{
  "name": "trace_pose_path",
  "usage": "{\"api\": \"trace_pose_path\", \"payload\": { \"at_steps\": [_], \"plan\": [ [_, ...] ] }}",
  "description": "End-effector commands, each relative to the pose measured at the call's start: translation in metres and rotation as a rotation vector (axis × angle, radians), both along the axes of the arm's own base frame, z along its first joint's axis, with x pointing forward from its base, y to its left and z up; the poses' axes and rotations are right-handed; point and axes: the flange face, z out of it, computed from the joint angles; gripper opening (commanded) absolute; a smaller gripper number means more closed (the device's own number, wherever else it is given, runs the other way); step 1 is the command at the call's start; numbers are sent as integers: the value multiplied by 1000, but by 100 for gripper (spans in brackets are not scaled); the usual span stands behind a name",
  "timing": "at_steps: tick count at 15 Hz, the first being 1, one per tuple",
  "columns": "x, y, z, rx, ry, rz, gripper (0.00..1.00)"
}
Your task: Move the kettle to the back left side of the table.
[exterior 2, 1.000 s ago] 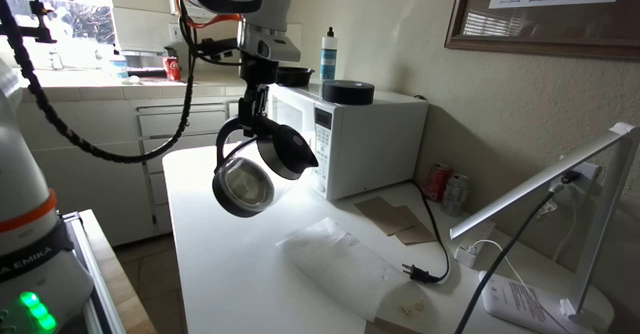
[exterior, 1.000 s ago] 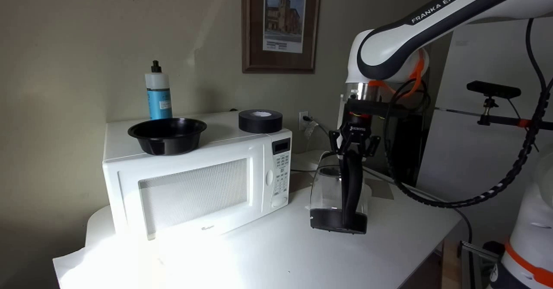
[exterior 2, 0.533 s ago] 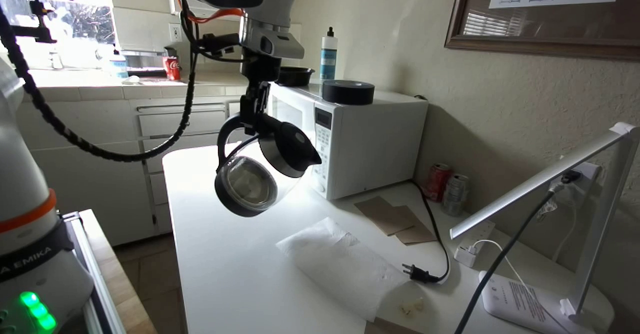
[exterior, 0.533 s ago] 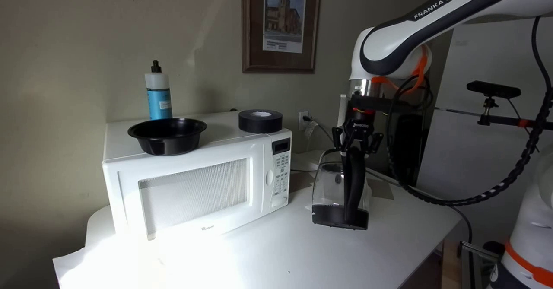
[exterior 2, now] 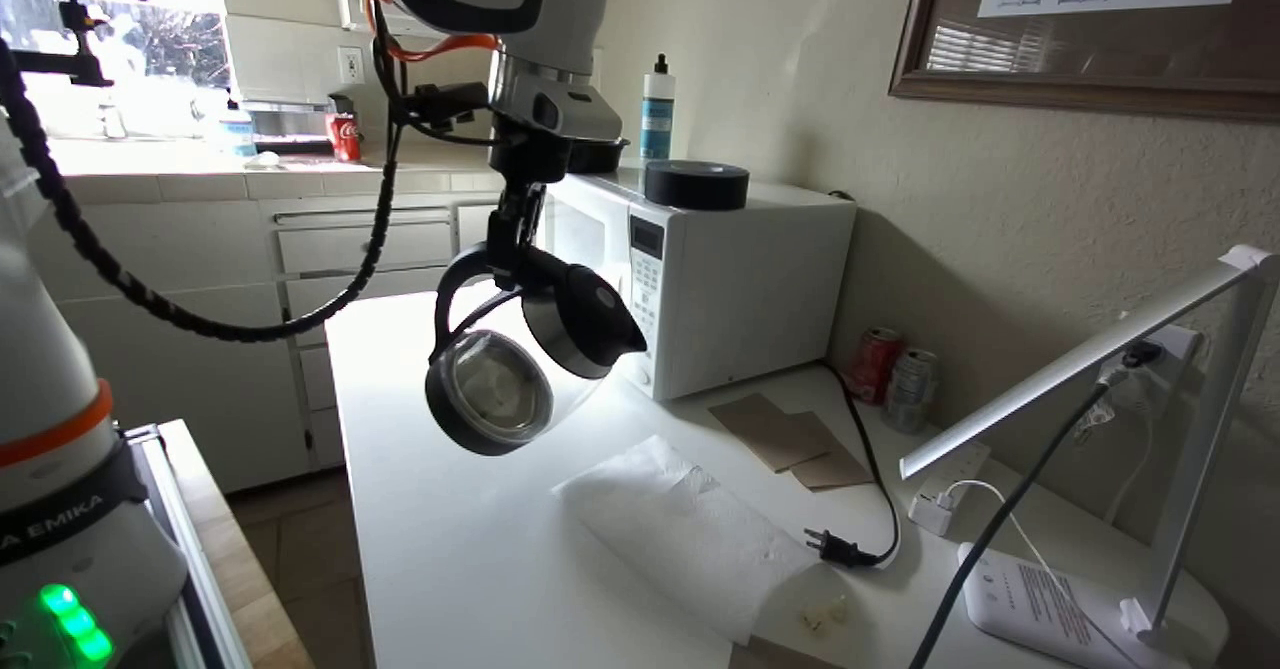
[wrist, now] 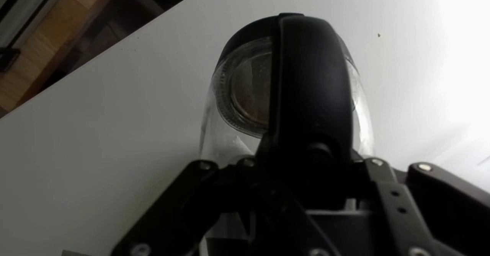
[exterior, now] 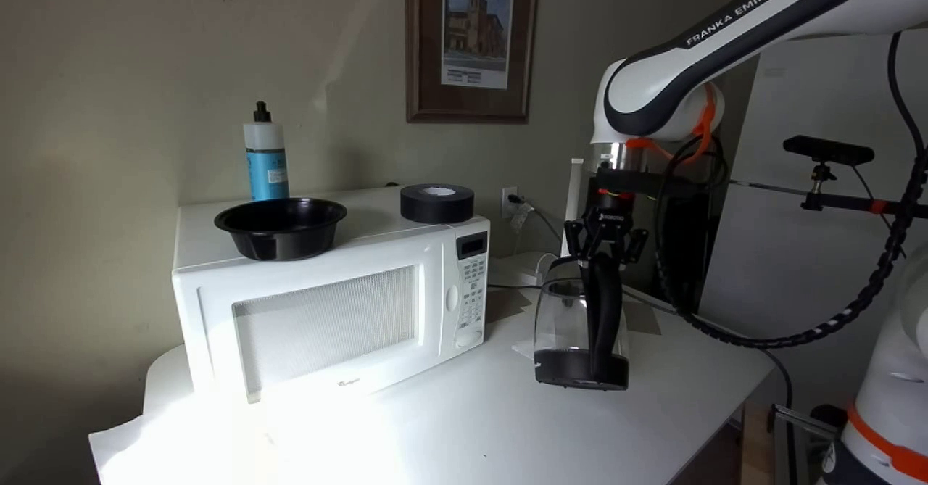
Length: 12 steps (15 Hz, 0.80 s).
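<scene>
One rounded clear-glass kettle (exterior: 569, 325), black lid, black handle, dark base band, held in my black jointed gripper (wrist: 310, 153): jaws clamped narrow on the handle's top end, close to the lid. Kettle hangs tilted above the large white-topped table (exterior 2: 450, 539), spout angled down in an exterior view, near the control-panel end of the boxy white microwave (exterior: 438, 296) but apart from it. On the microwave: glossy black round bowl (exterior: 283, 246), blue-labelled bottle (exterior: 267, 166) with black cap, squat black roll (exterior: 435, 211) with white centre. On the table, in an exterior view, I get: thin white paper-towel sheet (exterior 2: 690, 534), flat brown cardboard pieces (exterior 2: 768, 432), black two-prong plug (exterior 2: 843, 552), red can (exterior 2: 876, 364) just beside a silver can (exterior 2: 910, 389), slim silver desk lamp (exterior 2: 1075, 365). From my wrist view the handle covers much of the glass; part of the kettle's round bottom shows through.
</scene>
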Motion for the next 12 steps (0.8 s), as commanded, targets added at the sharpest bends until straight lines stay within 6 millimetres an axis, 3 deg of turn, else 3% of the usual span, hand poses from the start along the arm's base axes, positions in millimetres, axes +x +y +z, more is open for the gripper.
{"api": "trace_pose_path", "payload": {
  "at_steps": [1, 6, 12],
  "plan": [
    [3, -27, 16, -13, -26, 32, 13],
    [20, -76, 35, -120, -44, 183, 13],
    [62, -124, 67, -329, -31, 338, 13]
  ]
}}
